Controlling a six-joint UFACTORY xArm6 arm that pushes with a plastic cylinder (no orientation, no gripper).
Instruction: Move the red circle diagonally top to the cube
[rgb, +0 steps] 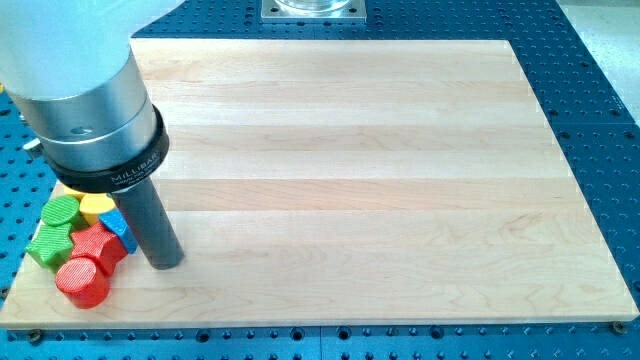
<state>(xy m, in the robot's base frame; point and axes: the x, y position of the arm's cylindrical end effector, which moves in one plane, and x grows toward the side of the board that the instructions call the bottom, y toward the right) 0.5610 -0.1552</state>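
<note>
**Tip parked beside corner cluster, red circle not yet touched**

Found all blocks huddled in the bottom-left corner of the board (340, 150), most touching or nearly so. Judged that packing as the reason for the approach from the view's right: open wood on that side only, no room on the other.

Saw no pincer to report: just a bare dark rod, so nothing to spread, press or pinch. Located my tip (166, 265) set down on the wood just right of the cluster, very close to the cube (119, 229), contact not certain.

Placed the red circle (82, 282) at the cluster's bottom edge, nearest the view's bottom, down and to the left of my tip, near but apart from it. Noted a second red block (98, 247), many-sided, lying between circle and cube and touching the circle from above. Spotted a green star (47, 246) left of that, a green circle (60, 211) above it, and a yellow block (97, 206) partly hidden under the arm.

Reckoned the circle hard to reach cleanly from here: red neighbour in the way, cube likely to be nudged first.
</note>
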